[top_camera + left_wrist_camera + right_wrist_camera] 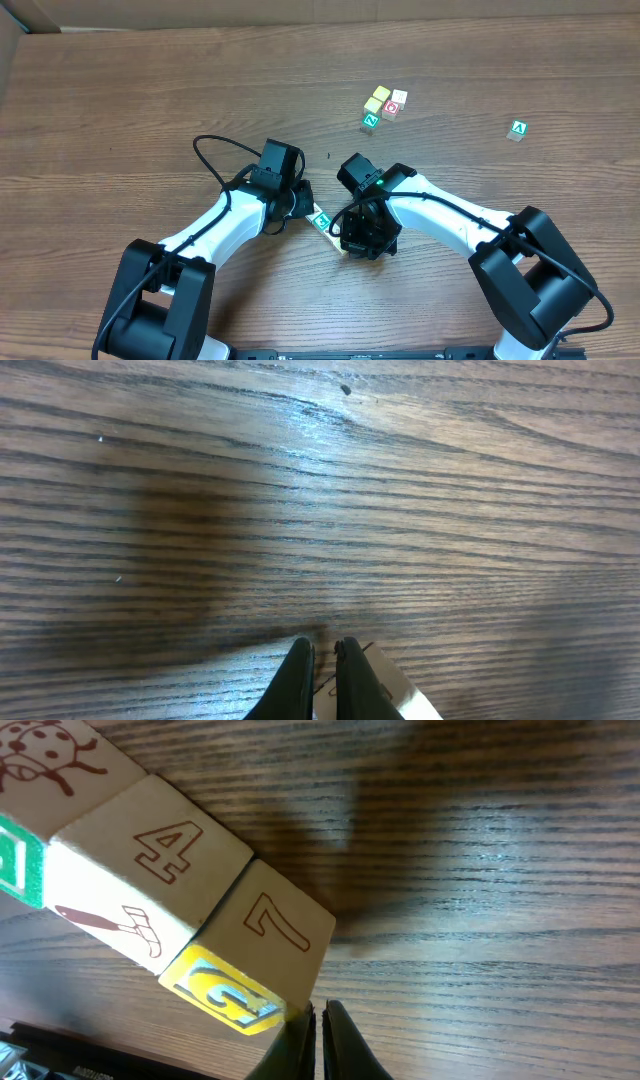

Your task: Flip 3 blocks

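**Both grippers closed beside a row of four blocks**

Four small wooden blocks [190, 910] sit touching in a row on the table [300, 480]. From the right wrist, the row runs diagonally from upper left to lower right. Its end block [285, 925], marked 7, lies just left of the right gripper [318, 1017], whose fingers are pinched together on nothing. The right arm [440, 205] bends low over the row and looks the nearer. The left gripper [323, 652], also closed and empty, points down at bare wood near the row's other end.
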